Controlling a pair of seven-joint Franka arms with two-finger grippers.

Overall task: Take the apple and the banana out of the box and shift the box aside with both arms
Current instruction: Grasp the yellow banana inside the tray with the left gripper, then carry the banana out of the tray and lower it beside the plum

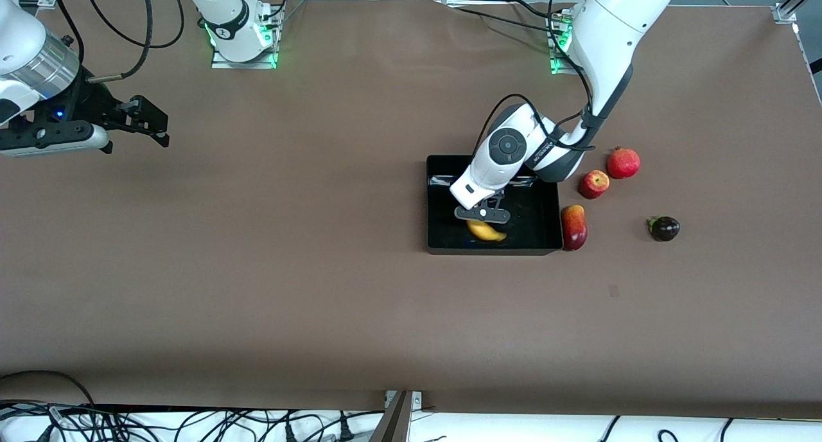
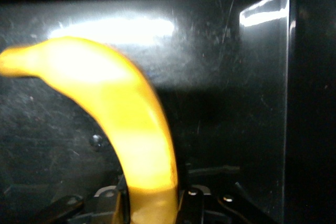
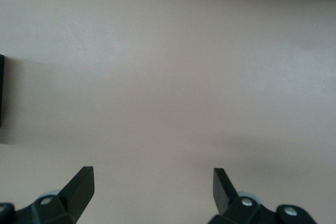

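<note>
Left gripper (image 1: 483,218) in black box (image 1: 443,239), jaws closing on banana (image 1: 486,231).
Box: shallow, glossy, toward the left arm's end of the desk (image 1: 321,288). Banana: curved, yellow. Right gripper (image 1: 151,122) waits over bare desk, jaws released.

Left gripper (image 1: 483,217) reached down low, fingers (image 2: 185,203) closing, right gripper (image 1: 149,122) waiting aloft – fingers (image 3: 79,184) wide apart
</note>
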